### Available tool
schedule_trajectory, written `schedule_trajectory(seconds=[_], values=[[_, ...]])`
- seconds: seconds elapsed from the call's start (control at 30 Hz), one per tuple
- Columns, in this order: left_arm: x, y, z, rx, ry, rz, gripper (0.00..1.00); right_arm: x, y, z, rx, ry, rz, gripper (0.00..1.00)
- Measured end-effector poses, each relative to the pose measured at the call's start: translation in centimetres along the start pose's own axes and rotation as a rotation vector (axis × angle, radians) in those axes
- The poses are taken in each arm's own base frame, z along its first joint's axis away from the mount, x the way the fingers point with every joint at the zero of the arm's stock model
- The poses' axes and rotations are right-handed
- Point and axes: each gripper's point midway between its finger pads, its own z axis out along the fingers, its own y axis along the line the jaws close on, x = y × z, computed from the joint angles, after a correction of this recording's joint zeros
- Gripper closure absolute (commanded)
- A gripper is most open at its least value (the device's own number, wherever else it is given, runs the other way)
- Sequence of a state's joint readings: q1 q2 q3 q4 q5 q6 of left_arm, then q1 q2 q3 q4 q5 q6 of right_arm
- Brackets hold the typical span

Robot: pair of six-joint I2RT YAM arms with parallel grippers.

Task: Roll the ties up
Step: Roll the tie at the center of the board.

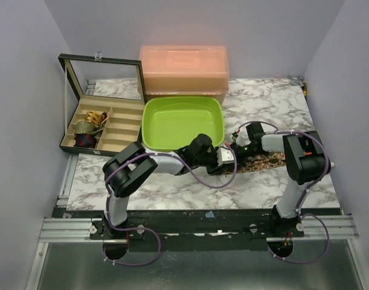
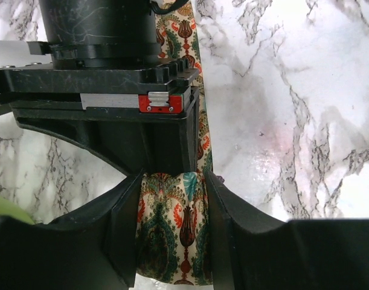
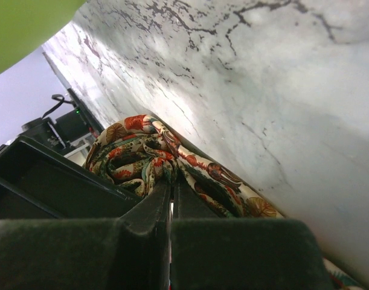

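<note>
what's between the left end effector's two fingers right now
the floral tie: in the left wrist view its fabric fills the gap between the left end effector's fingers, touching both.

Enclosed on three sides by plain lavender walls. White, grey-veined marble-patterned tabletop, glossy under soft even light. Aluminium rails along the near edge, dull metal sheet below.

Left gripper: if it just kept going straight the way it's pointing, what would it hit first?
Most likely the right gripper: its black body stands directly ahead, over the tie that runs between the fingers of the left gripper. How near is hard to judge.
</note>
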State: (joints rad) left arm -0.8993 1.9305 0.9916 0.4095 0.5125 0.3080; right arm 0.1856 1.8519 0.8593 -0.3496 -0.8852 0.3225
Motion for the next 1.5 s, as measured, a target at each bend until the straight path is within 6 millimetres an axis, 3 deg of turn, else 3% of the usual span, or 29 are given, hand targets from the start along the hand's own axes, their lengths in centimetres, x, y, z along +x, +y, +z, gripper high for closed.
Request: schedule_trajectory(seconds=[0.2, 0.47, 0.6, 0.8, 1.03, 1.23, 1.33, 1.4, 1.5], values=[[0.2, 0.3, 0.1, -0.001, 0.01, 0.023, 0.63, -0.3, 0.0, -0.2, 0.02, -0.013, -0.015, 0.9], [0.1, 1.6, 0.8, 0.027, 0.034, -0.024, 0.66, -2.2, -0.9, -2.0, 0.113, -0.068, -0.08, 0.82], [2.7, 1.4, 0.7, 0.042, 0.106, -0.081, 0.66, -2.4, -0.7, -3.8, 0.114, -0.073, -0.1, 0.81], [2.8, 1.5, 0.6, 0.042, 0.125, -0.09, 0.59, -2.3, -0.2, -5.1, 0.073, -0.063, -0.108, 0.54], [2.6, 1.7, 0.7, 0.039, 0.13, -0.091, 0.57, -1.4, 1.5, -4.8, -0.026, -0.085, -0.08, 0.42], [2.6, 1.6, 0.8, 0.046, 0.141, -0.091, 0.57, -1.3, 2.3, -3.0, -0.054, -0.088, -0.104, 0.45], [2.6, 1.7, 0.8, 0.048, 0.144, -0.084, 0.57, -1.6, 2.1, -2.3, -0.049, -0.09, -0.11, 0.55], [2.7, 1.7, 0.8, 0.049, 0.145, -0.079, 0.57, -1.7, 1.7, -2.1, -0.042, -0.087, -0.096, 0.67], [2.7, 1.7, 0.8, 0.05, 0.146, -0.074, 0.56, -1.8, 1.0, -1.8, -0.025, -0.083, -0.084, 0.7]])
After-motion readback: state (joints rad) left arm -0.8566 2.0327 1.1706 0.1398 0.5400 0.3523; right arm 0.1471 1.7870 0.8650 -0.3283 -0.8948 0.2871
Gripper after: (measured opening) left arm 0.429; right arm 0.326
